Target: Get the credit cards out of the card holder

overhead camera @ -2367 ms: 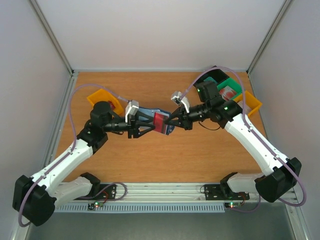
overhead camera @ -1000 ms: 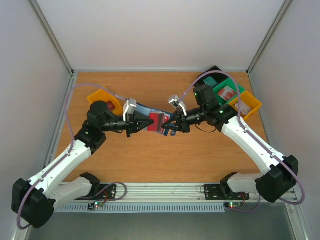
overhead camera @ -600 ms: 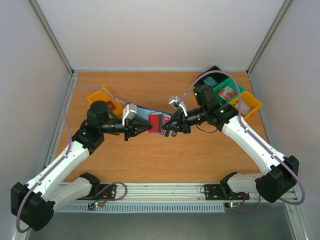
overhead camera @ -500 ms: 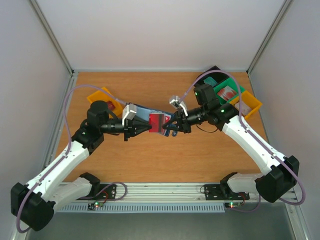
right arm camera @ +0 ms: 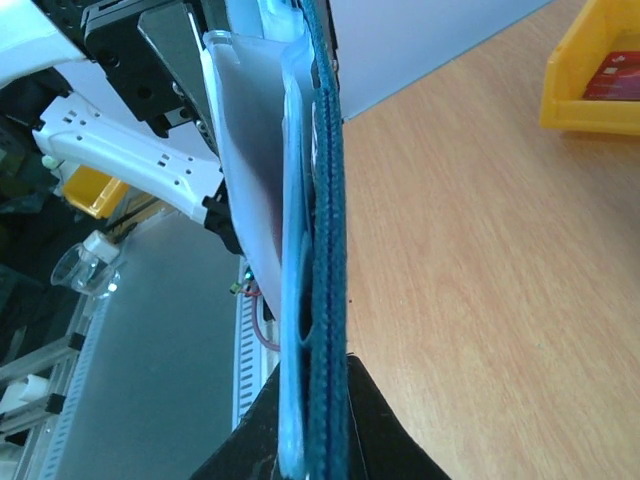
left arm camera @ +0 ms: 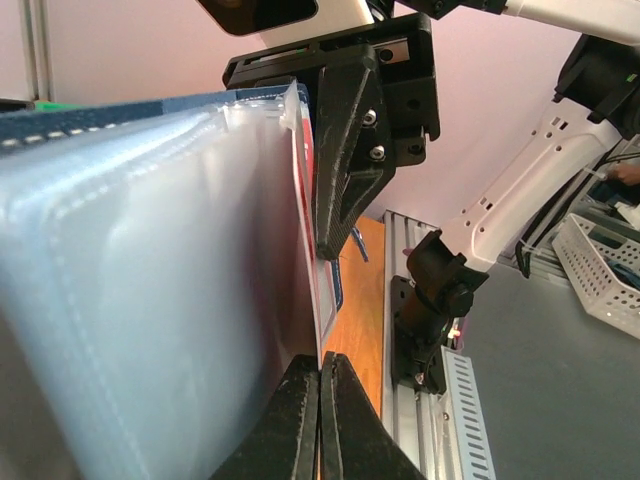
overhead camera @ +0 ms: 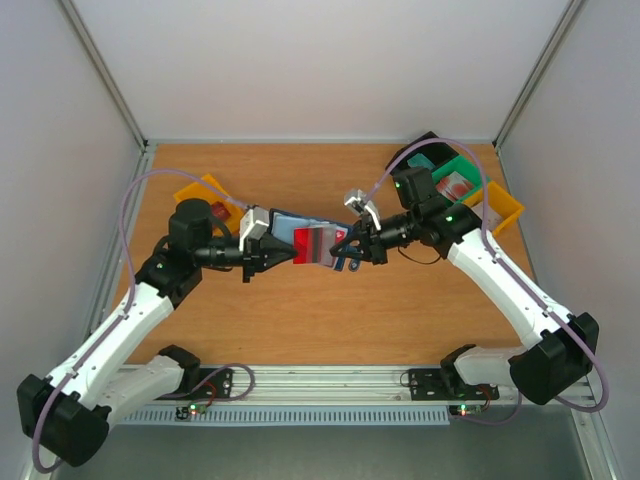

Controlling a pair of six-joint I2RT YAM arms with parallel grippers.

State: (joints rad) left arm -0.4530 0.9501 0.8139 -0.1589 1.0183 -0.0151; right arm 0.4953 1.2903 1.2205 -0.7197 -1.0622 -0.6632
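Note:
The card holder (overhead camera: 290,222) hangs in the air between both arms above the middle of the table. It is navy outside (right arm camera: 328,250) with pale pockets (left arm camera: 150,290) inside. My right gripper (overhead camera: 344,247) is shut on its right edge, fingers clamped on the navy cover (right arm camera: 312,378). A red credit card (overhead camera: 312,245) sticks out of a pocket toward the left. My left gripper (overhead camera: 288,250) is shut on that card's thin edge (left arm camera: 321,365). Whether other credit cards sit in the pockets is hidden.
A yellow bin (overhead camera: 207,193) stands at the back left with something red in it. At the back right stand a black bin (overhead camera: 425,150), a green bin (overhead camera: 458,180) and another yellow bin (overhead camera: 503,207). A yellow bin (right arm camera: 590,85) holding a red card shows in the right wrist view.
My left gripper closed on the red card, then drew back a little to the left, so more of the card shows. The right gripper kept hold of the card holder.

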